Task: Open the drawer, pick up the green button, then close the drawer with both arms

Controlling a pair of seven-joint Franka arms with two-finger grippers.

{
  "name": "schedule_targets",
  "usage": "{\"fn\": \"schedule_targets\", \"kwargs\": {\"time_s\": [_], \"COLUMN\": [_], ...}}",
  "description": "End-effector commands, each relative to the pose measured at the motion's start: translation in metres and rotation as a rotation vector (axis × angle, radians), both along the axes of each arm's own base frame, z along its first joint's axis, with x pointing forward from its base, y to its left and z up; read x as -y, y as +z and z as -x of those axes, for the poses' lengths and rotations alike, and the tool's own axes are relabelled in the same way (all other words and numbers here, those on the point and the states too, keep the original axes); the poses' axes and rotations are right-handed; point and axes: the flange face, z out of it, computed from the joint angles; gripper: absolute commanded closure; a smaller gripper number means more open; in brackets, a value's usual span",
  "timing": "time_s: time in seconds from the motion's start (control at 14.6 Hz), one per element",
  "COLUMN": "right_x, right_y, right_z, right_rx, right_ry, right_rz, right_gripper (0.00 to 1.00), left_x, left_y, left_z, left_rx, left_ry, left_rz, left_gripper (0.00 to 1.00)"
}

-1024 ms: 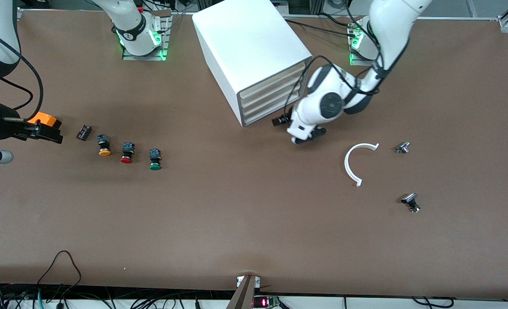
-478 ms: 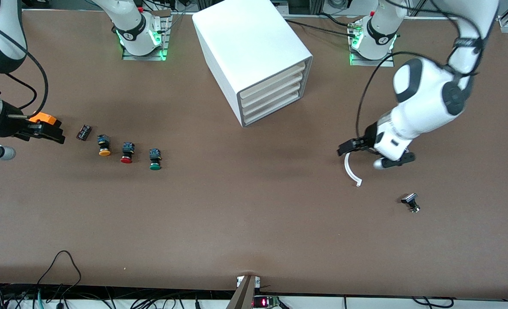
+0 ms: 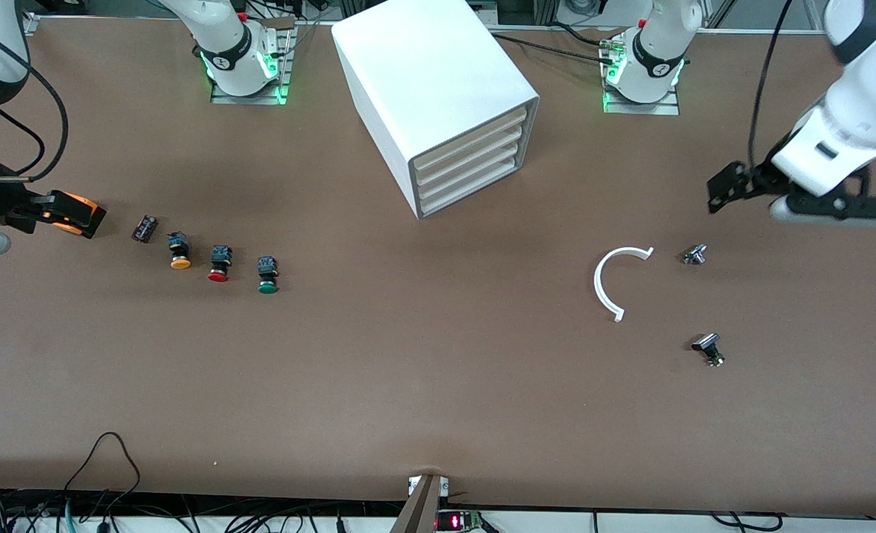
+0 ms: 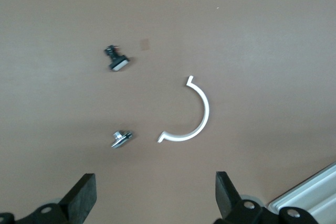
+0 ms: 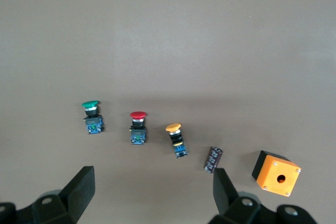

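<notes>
The white cabinet (image 3: pixel 438 96) stands at the table's middle. Its lowest drawer (image 3: pixel 469 194) is pushed in like the three above it. The green button (image 3: pixel 267 275) lies on the table toward the right arm's end, and also shows in the right wrist view (image 5: pixel 92 115). My right gripper (image 3: pixel 61 215) (image 5: pixel 152 195) is open and empty, up over the table beside an orange box (image 3: pixel 75 206). My left gripper (image 3: pixel 730 189) (image 4: pixel 155 198) is open and empty, up over the table toward the left arm's end, apart from the cabinet.
A red button (image 3: pixel 219 264), a yellow button (image 3: pixel 180 252) and a small dark cylinder (image 3: pixel 144 228) lie in a row with the green one. A white plastic arc (image 3: pixel 610 281) and two small metal parts (image 3: pixel 695 255) (image 3: pixel 709 348) lie toward the left arm's end.
My left gripper has swung away from the front of the lowest drawer, over the white arc, to the left arm's end. The drawers stay shut. My right gripper has shifted slightly.
</notes>
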Motion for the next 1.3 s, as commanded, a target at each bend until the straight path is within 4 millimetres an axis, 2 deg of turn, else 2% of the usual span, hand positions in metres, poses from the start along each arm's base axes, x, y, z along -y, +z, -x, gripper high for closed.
{"fn": "schedule_targets", "kwargs": {"time_s": [0.0,0.34,0.75,0.89,1.23], "right_x": [0.001,-0.006,0.009,0.001,0.002], "right_y": [-0.005,0.002,0.005,0.004,0.008], "right_z": [0.002,0.001,0.004,0.003,0.003], "right_rx": [0.002,0.014,0.023,0.023,0.026], "right_ry": [-0.056,-0.076,-0.1,-0.083,-0.079], "right_rz": [-0.021,-0.008,-0.015,-0.017,-0.015], "right_gripper": [0.0,0.0,0.0,0.0,0.0], "left_x": [0.014,-0.018,-0.026,-0.026,-0.025], "left_y": [0.013,-0.002,-0.002,-0.002,-0.002], "left_z": [-0.001,-0.009,-0.01,-0.01,-0.011], "left_rx": [-0.011,-0.061,-0.067,-0.07,-0.069], "left_ry": [-0.053,0.004,0.028,0.028,0.024], "left_rz": [-0.079,-0.069,-0.024,-0.024,-0.022], "left_gripper": [0.0,0.0,0.0,0.0,0.0]}}
